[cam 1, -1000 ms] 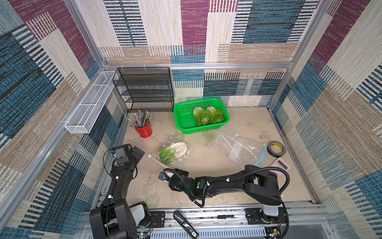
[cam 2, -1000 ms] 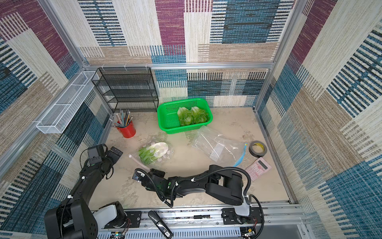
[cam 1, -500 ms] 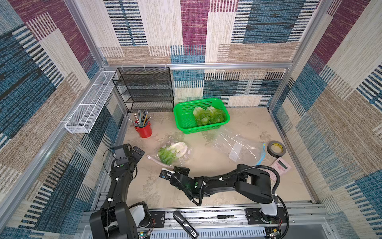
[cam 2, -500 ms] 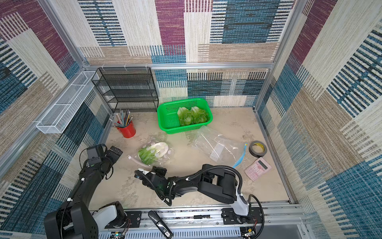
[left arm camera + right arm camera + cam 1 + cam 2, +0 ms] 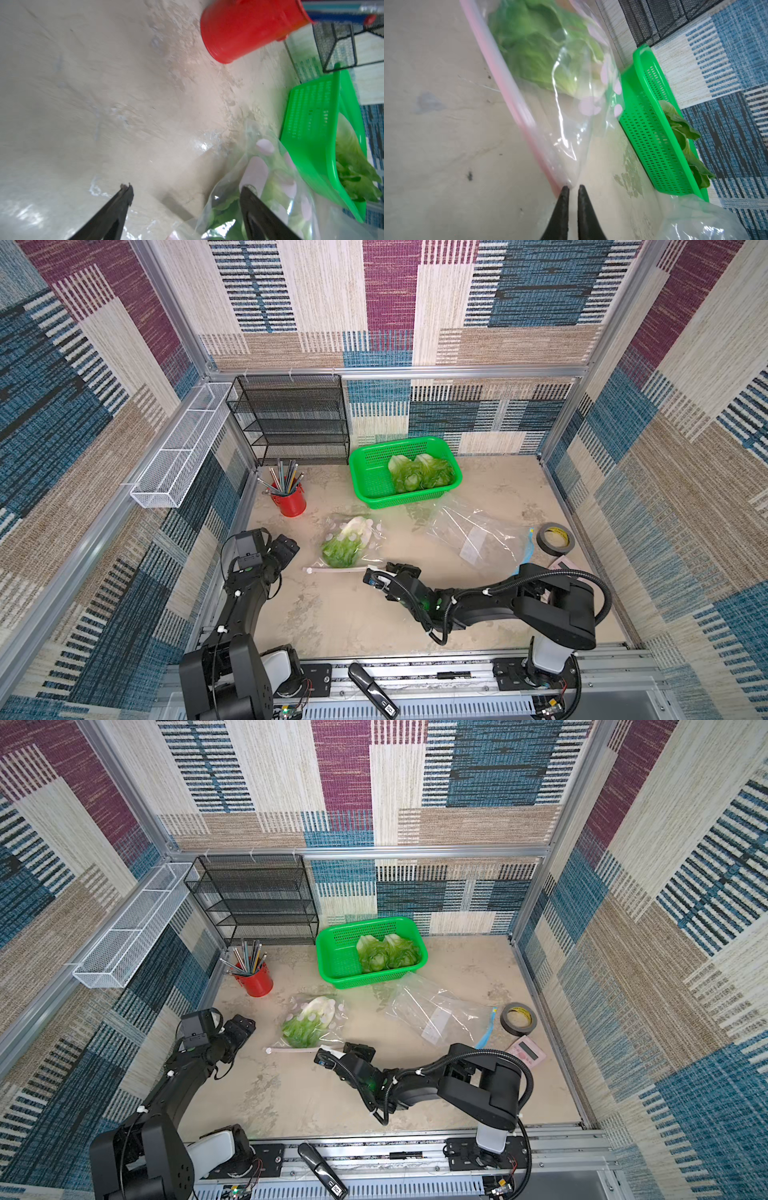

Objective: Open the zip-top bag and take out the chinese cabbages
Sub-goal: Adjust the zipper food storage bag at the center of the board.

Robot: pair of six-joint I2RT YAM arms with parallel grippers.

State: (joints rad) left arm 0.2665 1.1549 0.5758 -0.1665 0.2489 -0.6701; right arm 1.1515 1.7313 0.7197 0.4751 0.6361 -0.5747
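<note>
Checking the right wrist view first, I see the right gripper (image 5: 572, 187) clenched to a thin slit on one corner of the zip-top bag (image 5: 571, 133), right at the end of its pink zip strip (image 5: 500, 68) (both top views hide that pinch under the wrist, so this is the only camera I go by for it). One chinese cabbage (image 5: 533, 41) lies inside the bag, leafy end toward the strip. The left wrist view gives me the left gripper (image 5: 187, 188) with its jaws spread wide and nothing between them, and the red cup (image 5: 245, 31) beyond. In both top views that gripper sits off the bag's side, near the strip's far end and apart from it. The top views also show me what neither wrist camera frames whole: the bag lies mid-table, and the other two cabbage heads (image 5: 419, 475) rest side by side in the green basket (image 5: 370, 472) at the back. A second clear bag (image 5: 478, 535) lies between the basket and a tape roll (image 5: 555, 537).
</note>
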